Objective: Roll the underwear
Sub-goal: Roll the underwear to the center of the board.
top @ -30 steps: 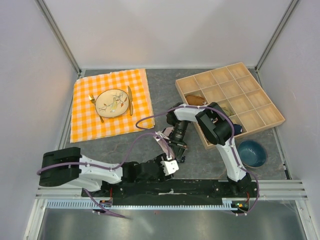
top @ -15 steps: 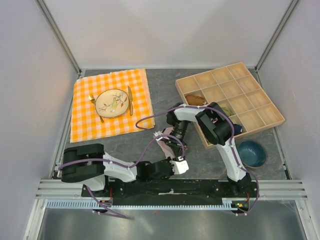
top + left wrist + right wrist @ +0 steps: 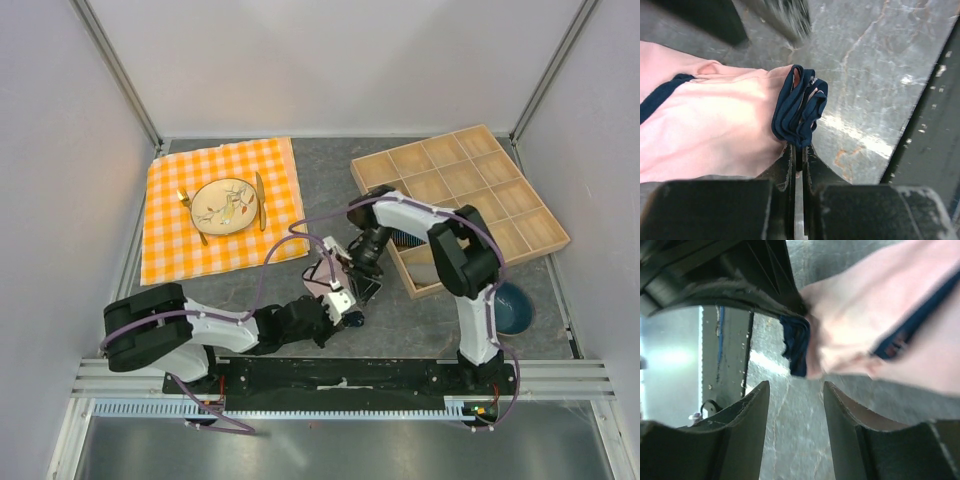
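The underwear (image 3: 715,125) is pale pink fabric with navy edging, lying on the grey tabletop in front of the arms. In the left wrist view its bunched navy edge (image 3: 799,112) sits pinched between the jaws of my left gripper (image 3: 800,150), which is shut on it. My right gripper (image 3: 795,395) hovers just beside that same corner, fingers (image 3: 752,415) apart with only bare table between them. The pink underwear (image 3: 875,315) fills the upper right of that view. From above, the left gripper (image 3: 338,300) and right gripper (image 3: 362,282) meet at the table's middle and cover most of the fabric.
An orange checked cloth (image 3: 170,240) at the back left carries a plate (image 3: 226,205) with a fork and a knife. A wooden compartment tray (image 3: 470,175) lies at the right, with a blue-striped roll (image 3: 405,238) in it. A blue bowl (image 3: 512,308) sits near the right arm.
My left gripper has swung in and closed on the navy edge of the underwear. My right gripper has opened and let the fabric go, and its elbow has swung right.
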Controlling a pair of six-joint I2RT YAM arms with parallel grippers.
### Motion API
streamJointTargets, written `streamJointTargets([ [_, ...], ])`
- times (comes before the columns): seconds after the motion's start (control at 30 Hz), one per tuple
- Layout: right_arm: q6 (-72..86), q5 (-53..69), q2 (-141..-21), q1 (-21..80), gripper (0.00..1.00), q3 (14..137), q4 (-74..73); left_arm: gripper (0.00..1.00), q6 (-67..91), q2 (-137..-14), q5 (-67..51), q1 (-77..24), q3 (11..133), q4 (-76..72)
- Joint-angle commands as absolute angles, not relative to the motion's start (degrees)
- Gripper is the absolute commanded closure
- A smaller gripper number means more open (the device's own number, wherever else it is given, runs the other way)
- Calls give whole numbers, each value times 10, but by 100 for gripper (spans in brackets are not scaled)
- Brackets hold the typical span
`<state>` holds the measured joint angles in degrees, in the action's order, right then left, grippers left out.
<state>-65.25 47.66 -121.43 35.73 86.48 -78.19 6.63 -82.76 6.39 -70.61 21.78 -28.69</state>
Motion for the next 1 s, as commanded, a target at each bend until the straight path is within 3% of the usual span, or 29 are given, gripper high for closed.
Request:
streamJointTargets([
  [0.0,-633,455,-1116,326,45,848,-730,98,169,-811,-67,-674,199,-320],
  [0.2,-608,438,-974,311,46,789,-611,98,272,-827,-206,-568,171,-365],
  [0.33,-705,508,-836,317,45,654,-548,98,357,-866,-280,-512,162,-404],
  [0.43,-760,484,-784,362,40,566,-484,98,428,-916,-336,-466,155,-454],
  [0.57,-730,382,-765,471,42,496,-382,98,503,-975,-375,-422,151,-517],
  [0.97,-692,208,-805,571,44,424,-222,98,613,-1092,-384,-396,157,-624],
])
